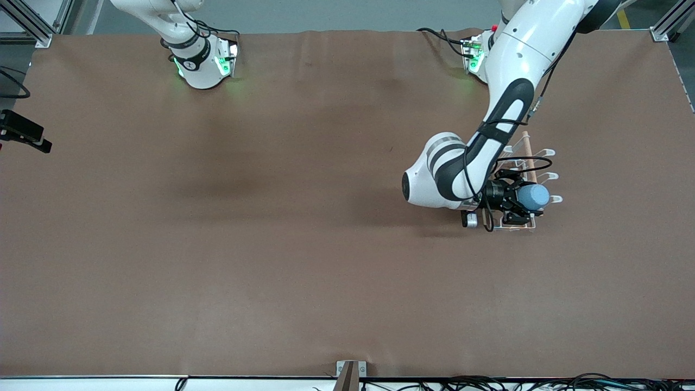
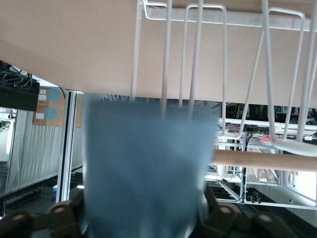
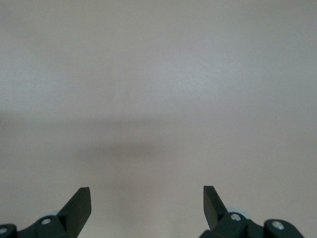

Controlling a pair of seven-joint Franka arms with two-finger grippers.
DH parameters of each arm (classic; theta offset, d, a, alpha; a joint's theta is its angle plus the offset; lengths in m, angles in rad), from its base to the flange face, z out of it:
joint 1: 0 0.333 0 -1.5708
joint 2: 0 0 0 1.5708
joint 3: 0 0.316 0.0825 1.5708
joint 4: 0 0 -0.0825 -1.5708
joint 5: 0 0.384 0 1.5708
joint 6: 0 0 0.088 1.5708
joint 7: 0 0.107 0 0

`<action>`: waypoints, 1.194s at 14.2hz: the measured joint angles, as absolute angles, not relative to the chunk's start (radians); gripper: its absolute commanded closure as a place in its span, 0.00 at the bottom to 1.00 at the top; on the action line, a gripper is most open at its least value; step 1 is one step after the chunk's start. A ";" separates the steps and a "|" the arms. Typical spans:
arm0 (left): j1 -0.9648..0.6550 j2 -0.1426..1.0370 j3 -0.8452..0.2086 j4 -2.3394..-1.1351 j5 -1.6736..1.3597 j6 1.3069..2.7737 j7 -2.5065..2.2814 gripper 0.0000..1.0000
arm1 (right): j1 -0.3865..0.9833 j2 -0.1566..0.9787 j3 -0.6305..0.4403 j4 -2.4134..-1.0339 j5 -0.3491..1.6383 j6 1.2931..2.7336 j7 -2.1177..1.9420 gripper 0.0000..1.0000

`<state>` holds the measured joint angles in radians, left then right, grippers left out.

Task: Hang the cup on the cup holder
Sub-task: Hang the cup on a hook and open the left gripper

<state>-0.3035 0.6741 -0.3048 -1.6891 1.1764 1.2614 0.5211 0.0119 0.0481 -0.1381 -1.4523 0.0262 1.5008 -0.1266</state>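
My left gripper (image 1: 520,204) is opening around the cup (image 1: 534,196), a small light-blue tumbler tilted on its side over the cup holder (image 1: 546,153). The holder is a white wire rack with a light wooden rod (image 1: 527,147) along its top, toward the left arm's end of the table. In the left wrist view the cup (image 2: 146,168) fills the middle, and white loop prongs (image 2: 195,59) run down to its edge, with the rod (image 2: 262,161) beside it. I cannot tell whether a prong is inside the cup. My right gripper (image 3: 147,203) is open, empty, and waits over bare table.
The brown table cover (image 1: 271,217) is bare around the holder. The right arm's base (image 1: 201,65) and the left arm's base (image 1: 478,54) stand along the table's edge farthest from the front camera. Cables lie along the nearest edge (image 1: 488,380).
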 measured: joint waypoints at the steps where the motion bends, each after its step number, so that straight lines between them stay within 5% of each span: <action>1: -0.304 0.674 -0.306 -1.689 1.176 1.261 0.497 0.00 | 0.015 0.048 -0.141 -1.452 0.026 1.501 -0.127 0.00; 6: -0.305 0.672 -0.310 -1.648 1.141 1.260 0.404 0.00 | 0.016 0.043 -0.141 -1.452 0.026 1.484 -0.127 0.00; 17: -0.228 0.475 -0.309 -1.339 0.570 1.238 -0.021 0.00 | -0.033 -0.018 -0.080 -1.490 0.020 1.469 -0.123 0.00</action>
<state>-0.2285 0.4754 -0.3091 -1.3392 0.5705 1.2378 -0.0210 -0.0331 -0.0180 -0.0804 -1.4899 0.0198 1.4688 -0.1234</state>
